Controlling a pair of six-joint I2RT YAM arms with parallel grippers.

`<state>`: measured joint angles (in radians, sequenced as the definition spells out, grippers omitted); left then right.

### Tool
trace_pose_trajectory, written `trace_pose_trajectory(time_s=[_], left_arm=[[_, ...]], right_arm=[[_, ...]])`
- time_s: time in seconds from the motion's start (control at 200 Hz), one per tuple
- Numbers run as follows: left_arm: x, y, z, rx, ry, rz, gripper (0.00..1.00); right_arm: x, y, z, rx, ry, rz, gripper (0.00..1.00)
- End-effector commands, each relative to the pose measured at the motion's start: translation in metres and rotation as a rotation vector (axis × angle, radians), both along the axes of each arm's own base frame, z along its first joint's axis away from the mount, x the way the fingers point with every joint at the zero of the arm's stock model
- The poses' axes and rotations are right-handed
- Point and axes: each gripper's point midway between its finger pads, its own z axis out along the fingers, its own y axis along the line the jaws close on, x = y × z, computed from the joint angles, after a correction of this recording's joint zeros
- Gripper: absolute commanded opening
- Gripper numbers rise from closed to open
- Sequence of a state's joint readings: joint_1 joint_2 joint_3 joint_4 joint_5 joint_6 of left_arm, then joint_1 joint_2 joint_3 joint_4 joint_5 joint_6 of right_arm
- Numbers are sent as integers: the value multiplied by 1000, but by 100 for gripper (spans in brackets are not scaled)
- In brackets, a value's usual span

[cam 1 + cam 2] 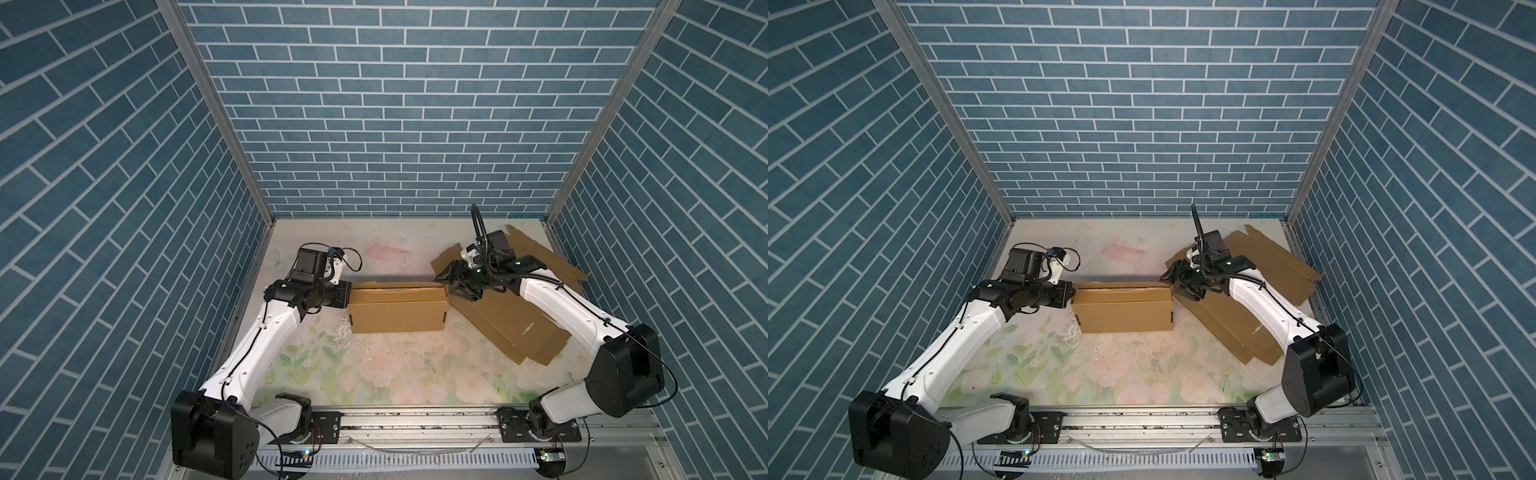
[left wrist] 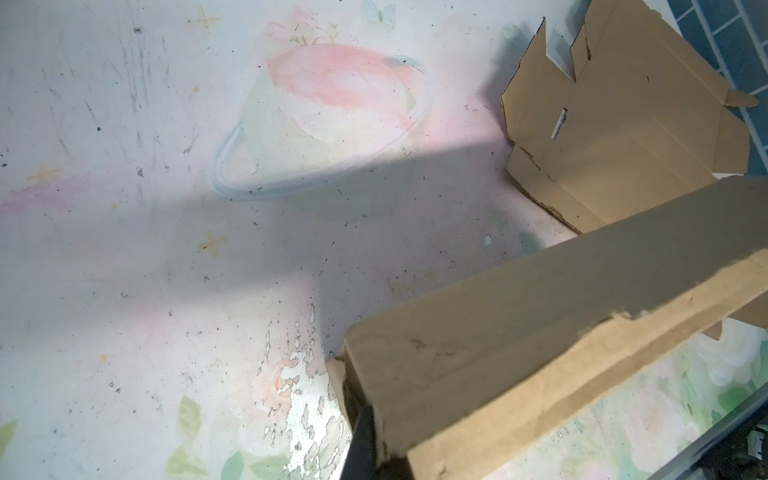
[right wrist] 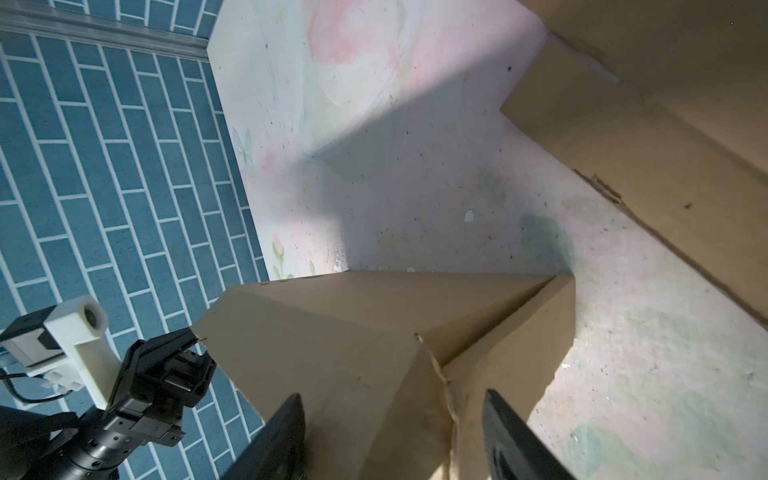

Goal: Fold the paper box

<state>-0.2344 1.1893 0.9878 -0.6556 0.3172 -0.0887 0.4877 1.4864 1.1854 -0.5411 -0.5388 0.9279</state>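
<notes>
Grip check first: left gripper (image 1: pixel 348 296) is pinched tight on the left end wall of the paper box (image 1: pixel 397 316), anchoring it. Right gripper (image 3: pixel 394 395) has its jaws apart, straddling the box's right end flap, and is not clamped as far as I can see. The box sits mid-table, top flaps partly laid in. For a clean fold, I'd say the right gripper should press that flap inward along its crease, square to the wall. Meanwhile the left grip braces the box so it doesn't skate across the floral table (image 1: pixel 395 374). Mind the flat cardboard blanks (image 1: pixel 507 328) just beside that end, under the right arm.
</notes>
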Motion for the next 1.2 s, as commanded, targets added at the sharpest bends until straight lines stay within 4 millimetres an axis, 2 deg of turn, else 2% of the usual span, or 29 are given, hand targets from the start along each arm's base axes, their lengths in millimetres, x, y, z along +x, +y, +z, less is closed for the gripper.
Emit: trace_pose_trajectory(time_s=[0.0,0.21,0.44,0.525,0.64,0.77,0.98,1.195], left_arm=[[-42,7,-42,70,206,-22,5],[-45,6,-43,73,207,-27,10],[-46,3,-34,55,192,-37,15],[-47,4,-37,61,198,-36,13],[-47,3,-41,59,206,-37,11],[-47,3,-42,59,210,-38,9],[-47,3,-44,61,212,-39,8],[-48,2,-45,62,216,-42,7]], right_arm=[[-11,-3,-13,-5,52,-28,64],[-13,-3,-25,-25,31,-58,54],[-10,-8,-29,-59,-11,-91,52],[-7,-2,-16,-12,-42,-90,54],[-10,2,5,9,-56,-35,62],[-16,0,13,57,-26,-1,66],[-28,7,25,120,6,68,68],[-28,14,36,161,-5,100,69]])
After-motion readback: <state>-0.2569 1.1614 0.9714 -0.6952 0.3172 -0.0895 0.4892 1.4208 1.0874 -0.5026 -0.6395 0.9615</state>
